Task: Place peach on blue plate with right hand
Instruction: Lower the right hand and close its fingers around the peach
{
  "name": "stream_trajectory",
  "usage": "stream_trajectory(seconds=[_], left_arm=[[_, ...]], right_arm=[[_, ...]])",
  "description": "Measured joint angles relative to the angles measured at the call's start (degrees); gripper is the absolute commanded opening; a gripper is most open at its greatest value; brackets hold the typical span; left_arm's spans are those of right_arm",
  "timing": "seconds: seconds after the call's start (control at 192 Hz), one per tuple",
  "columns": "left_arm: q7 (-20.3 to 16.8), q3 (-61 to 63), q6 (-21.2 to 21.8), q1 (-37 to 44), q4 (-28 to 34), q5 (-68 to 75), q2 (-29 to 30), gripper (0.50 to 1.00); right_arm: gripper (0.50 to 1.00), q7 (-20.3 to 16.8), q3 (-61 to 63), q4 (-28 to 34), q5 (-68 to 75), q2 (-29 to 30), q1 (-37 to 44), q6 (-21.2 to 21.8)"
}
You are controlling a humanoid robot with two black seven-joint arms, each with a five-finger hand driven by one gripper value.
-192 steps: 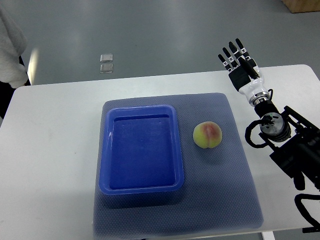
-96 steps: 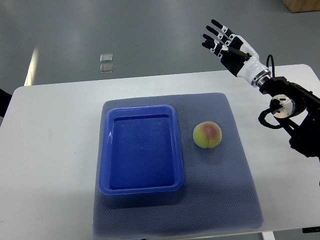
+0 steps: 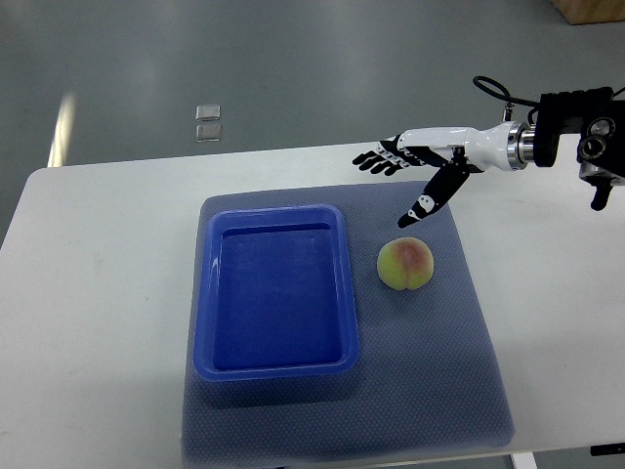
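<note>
A: In the top view, why does the peach (image 3: 406,264) sit where it does?

B: It lies on the grey mat (image 3: 439,362), just to the right of the plate (image 3: 207,293), and it touches neither the plate nor the robot hand. I think it is set close on purpose, so that the carry to the plate is short. The mat probably keeps the round fruit from rolling on the white surface (image 3: 98,293).

A: And the plate?

B: It is a blue tray with a raised rim, on the left half of the same mat, and it is empty. The rim should hold the peach once it is inside.

A: Where is the right robot hand (image 3: 415,161) relative to the peach?

B: It is beyond the peach, on the far side and a little to the right of it. The arm comes in from the right edge. The hand is open and holds nothing: the fingers (image 3: 376,156) are stretched out toward the left, and the thumb (image 3: 430,200) points down toward the peach. The thumb tip is near the top of the fruit, but there is a clear gap.

A: So the peach is not grasped yet?

B: No. I judge this to be the approach; the hand must come lower and nearer before it closes. The left robot hand is not in the picture.
</note>
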Motion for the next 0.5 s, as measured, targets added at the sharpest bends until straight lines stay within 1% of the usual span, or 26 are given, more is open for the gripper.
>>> stream_trajectory(seconds=[0.078,0.172,0.266,0.501], left_arm=[[0.0,0.0,0.0,-0.1,0.0,0.0,0.0,1.0],[0.0,-0.1,0.0,-0.4,0.0,0.1,0.0,1.0],[0.0,-0.1,0.0,-0.6,0.0,0.2,0.0,1.0],[0.0,-0.1,0.0,-0.6,0.0,0.1,0.0,1.0]], right_arm=[[0.93,-1.4,-5.2,2.4,-0.7,-1.8,4.5,0.5],[0.93,-3.5,-8.1,3.2,-1.5,-2.2,6.3,0.3],[0.93,-4.2,-8.7,3.4,-2.0,-1.8,6.0,-0.4],[0.93,-4.3,-8.9,3.3,-2.4,-0.3,2.4,-3.9]])
